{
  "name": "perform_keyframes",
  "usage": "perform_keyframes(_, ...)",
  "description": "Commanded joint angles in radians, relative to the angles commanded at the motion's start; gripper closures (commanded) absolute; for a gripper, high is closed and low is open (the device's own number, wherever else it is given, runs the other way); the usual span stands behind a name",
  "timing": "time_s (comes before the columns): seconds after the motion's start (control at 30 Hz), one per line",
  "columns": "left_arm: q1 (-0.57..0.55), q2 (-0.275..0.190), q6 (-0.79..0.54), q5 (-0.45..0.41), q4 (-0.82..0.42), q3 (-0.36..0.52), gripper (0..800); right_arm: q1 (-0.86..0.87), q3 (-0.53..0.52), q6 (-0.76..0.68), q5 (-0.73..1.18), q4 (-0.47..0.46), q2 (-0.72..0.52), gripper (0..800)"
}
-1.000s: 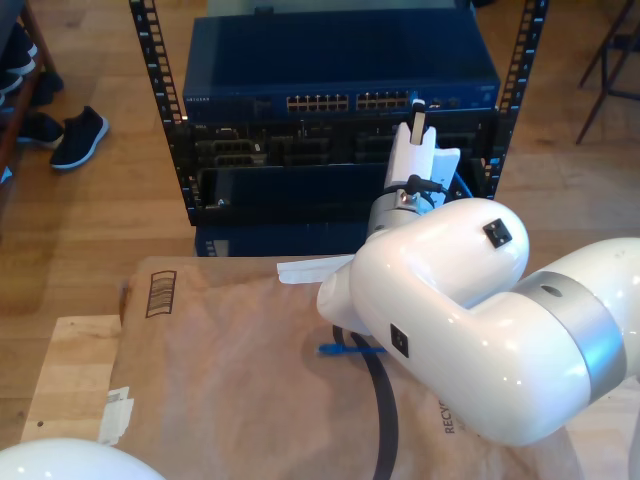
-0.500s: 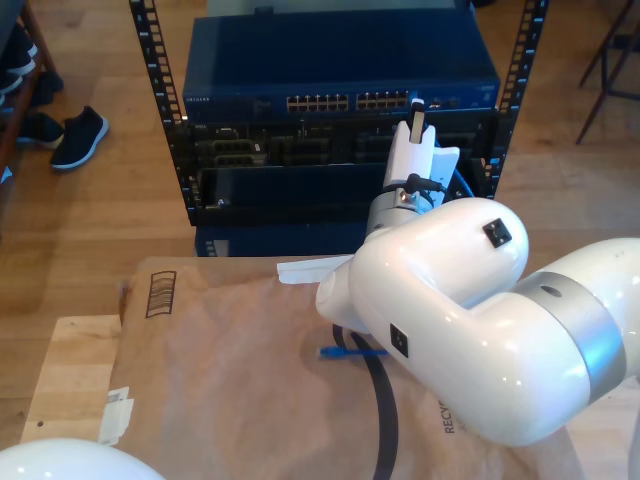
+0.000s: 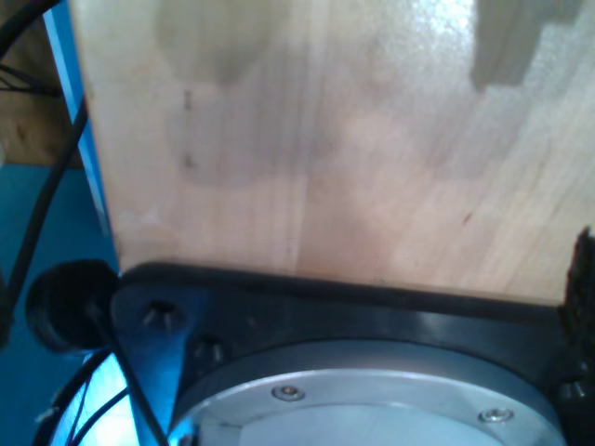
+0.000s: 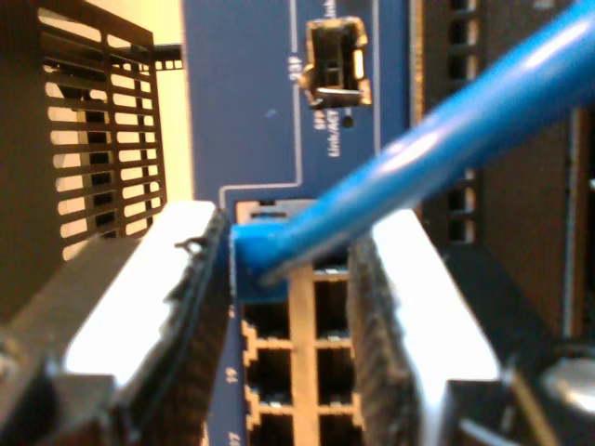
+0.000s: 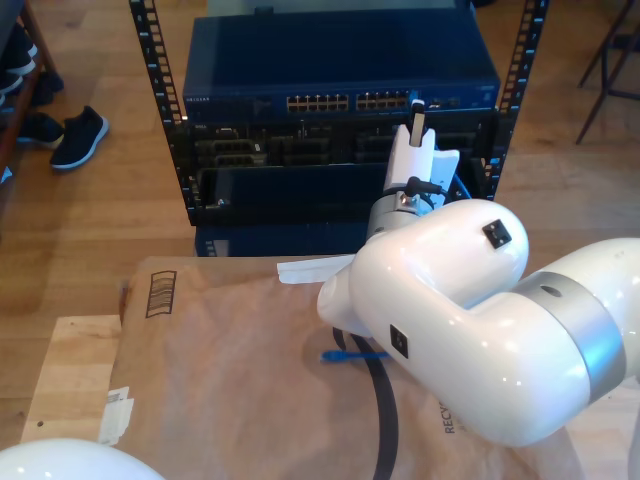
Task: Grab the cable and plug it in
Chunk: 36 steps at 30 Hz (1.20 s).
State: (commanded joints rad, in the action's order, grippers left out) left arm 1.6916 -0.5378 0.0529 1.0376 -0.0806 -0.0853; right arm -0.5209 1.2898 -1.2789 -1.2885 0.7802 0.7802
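Observation:
The blue cable (image 4: 446,130) ends in a small blue plug (image 4: 249,269) held between the two padded fingers (image 4: 200,307) of my second gripper (image 4: 288,307), right at the top corner of a block of network ports. In the exterior view my second gripper (image 5: 415,108) points at the port row (image 5: 350,101) of the dark blue switch (image 5: 340,60), near the row's right end. The cable (image 5: 466,186) drops beside the wrist, and its other end (image 5: 340,354) lies on the brown paper. A dark ridged sliver (image 3: 583,279) shows against a wooden surface (image 3: 325,139).
The switch sits in a black rack (image 5: 165,110) on a wooden floor. Brown paper (image 5: 230,370) covers the table, and a thick black curved line is printed on it. Dark shoes (image 5: 78,135) stand at the exterior view's left. Another white arm (image 5: 60,462) shows at the exterior view's bottom left.

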Motion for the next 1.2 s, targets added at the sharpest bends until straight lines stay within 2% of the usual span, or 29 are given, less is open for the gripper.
perform_keyframes(0.17, 0.000, 0.000, 0.000, -0.002, 0.000, -0.002, 0, -0.014, -0.057, -0.002, 0.000, 0.000, -0.051, 567)
perform_keyframes(0.47, 0.002, 0.000, 0.000, -0.002, 0.000, 0.000, 0, -0.021, -0.244, -0.003, 0.012, -0.015, -0.175, 462)
perform_keyframes(0.67, 0.000, 0.000, 0.000, 0.000, 0.000, -0.002, 0, -0.009, -0.344, -0.002, 0.098, -0.170, -0.296, 371)
perform_keyframes(0.77, 0.002, 0.000, 0.000, -0.002, 0.000, -0.002, 0, 0.003, -0.368, -0.002, 0.149, -0.242, -0.351, 242)
perform_keyframes(0.8, 0.000, 0.000, 0.000, 0.000, 0.000, -0.002, 0, 0.009, -0.388, -0.002, 0.172, -0.281, -0.376, 224)
perform_keyframes(0.87, 0.000, 0.000, 0.000, 0.000, 0.000, -0.002, 0, 0.041, -0.437, -0.002, 0.221, -0.367, -0.446, 111)
perform_keyframes(0.9, 0.002, 0.000, 0.000, 0.000, 0.000, 0.000, 0, 0.054, -0.465, -0.002, 0.245, -0.404, -0.483, 85)
perform_keyframes(1.07, 0.002, 0.000, 0.000, 0.000, 0.000, -0.002, 0, 0.100, -0.546, -0.003, 0.307, -0.526, -0.614, 71)
perform_keyframes(1.2, 0.002, 0.000, 0.000, 0.000, 0.000, -0.002, 0, 0.140, -0.582, -0.003, 0.308, -0.546, -0.666, 80)
